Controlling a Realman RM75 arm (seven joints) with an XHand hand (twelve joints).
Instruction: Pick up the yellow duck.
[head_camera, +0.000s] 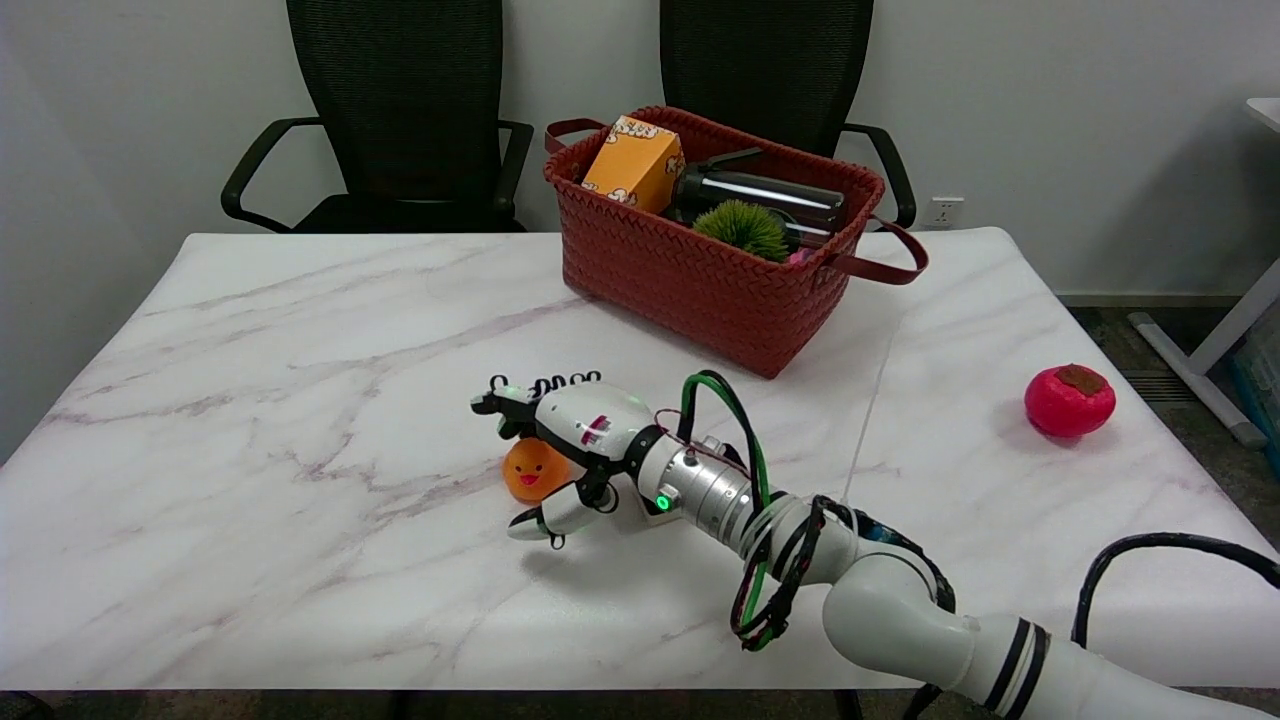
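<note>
Fingers (505, 398) of the right hand (570, 440) were spread wide on the far side of the duck (532, 470), thumb on the near side, holding nothing, so the duck sat on the table (300, 400) between them, not yet grabbed or lifted.

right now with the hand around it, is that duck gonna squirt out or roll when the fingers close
The yellow duck looks small, rounded and glossy, so it may slip sideways under an uneven squeeze. It is probably light, hollow and soft, likely to give rather than break. The right hand brackets it from the far and near sides, which should limit rolling.
</note>
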